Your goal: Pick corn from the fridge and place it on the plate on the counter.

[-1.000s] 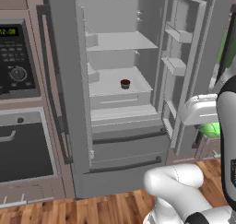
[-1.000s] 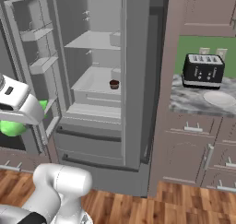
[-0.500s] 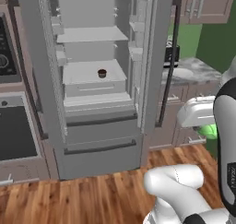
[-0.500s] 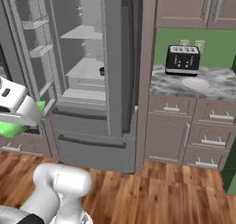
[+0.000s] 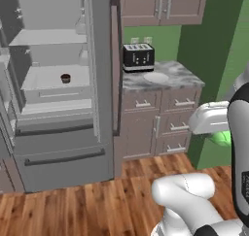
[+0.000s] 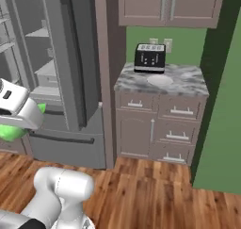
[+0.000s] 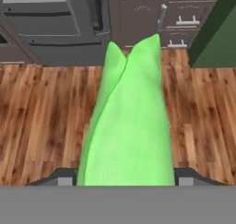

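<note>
Simulated kitchen with a wood-plank floor (image 6: 155, 185), green walls and brown wooden cabinets. The tall light grey fridge (image 5: 58, 109) stands open at left, its grey shelves bare except for a small dark brown cupcake-like item (image 5: 65, 78) on the middle shelf. Just right of it, the grey-and-white marbled stone counter (image 6: 188, 82) tops a brown drawer unit with metal handles. On the counter, a black slotted toaster (image 6: 150, 58) stands at the back wall, and the small round off-white plate (image 6: 160, 80) lies just in front of it, nothing on it. The white arm is held low and well short of the counter, over open floor. The two-finger gripper (image 7: 125, 174) is clamped on the smooth, glossy bright green corn (image 7: 129, 126), whose tapered husk tips project forward past the fingers toward the drawer fronts. The corn also shows as a green patch beneath the white hand in the right base view (image 6: 14, 129) and the left base view (image 5: 221, 138). Floor between arm and counter is unobstructed.
</note>
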